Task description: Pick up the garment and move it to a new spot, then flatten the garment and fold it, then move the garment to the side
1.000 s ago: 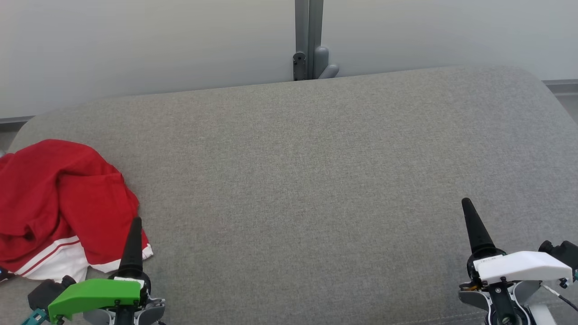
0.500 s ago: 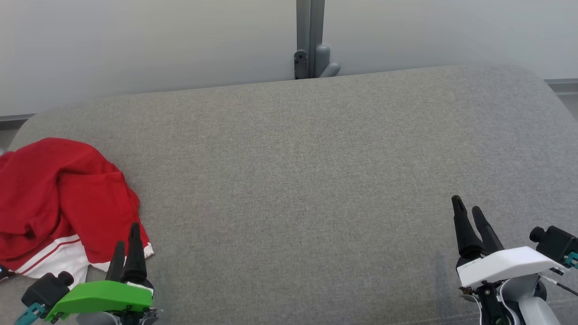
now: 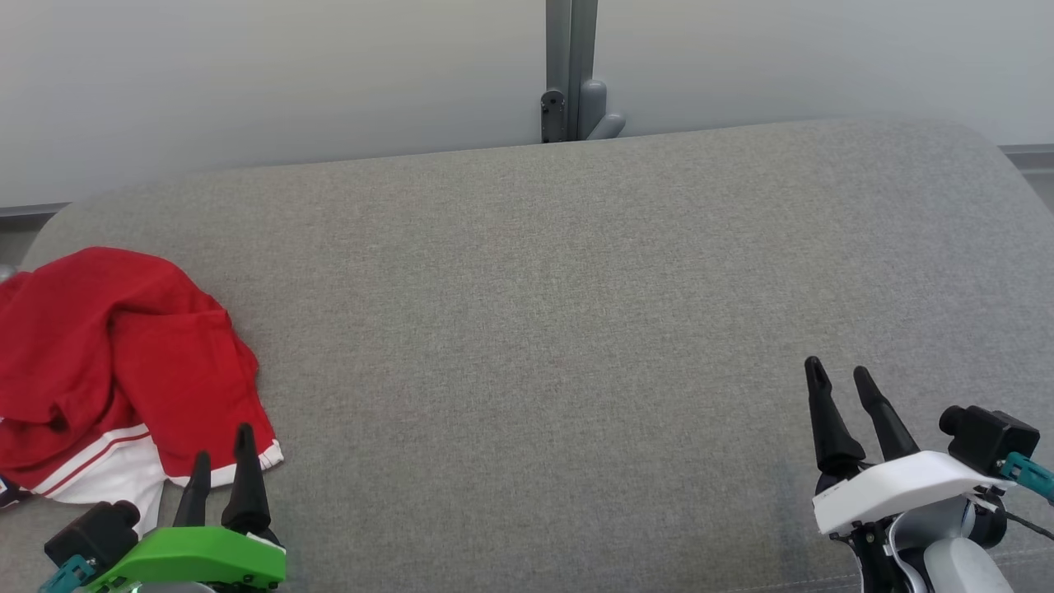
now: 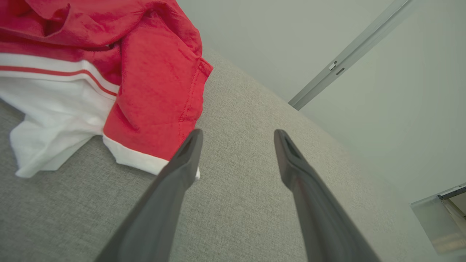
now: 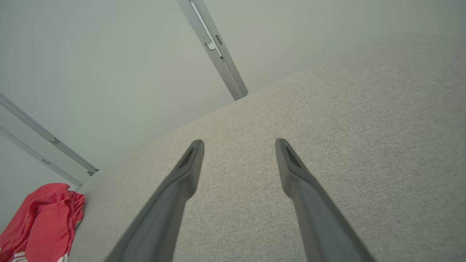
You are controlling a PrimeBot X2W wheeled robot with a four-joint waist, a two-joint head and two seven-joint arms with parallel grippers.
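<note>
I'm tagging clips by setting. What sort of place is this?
Probably an indoor test room or lab: a broad grey fabric-covered pad serves as work surface, plain pale wall panels joined by a metal post stand behind it, and a crumpled red-and-white garment lies on it.

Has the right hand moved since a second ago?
Yes: against the grey post, the right hand slid left and rolled, so both fingers now show.

1. Looks like a lab or test booth.
2. Plain pale partition panels (image 3: 247,82) joined by a grey metal post (image 3: 568,66), well ahead of left end effector (image 3: 222,443) and right end effector (image 3: 837,367).
3. Beneath both, a padded grey fabric surface (image 3: 535,288).
</note>
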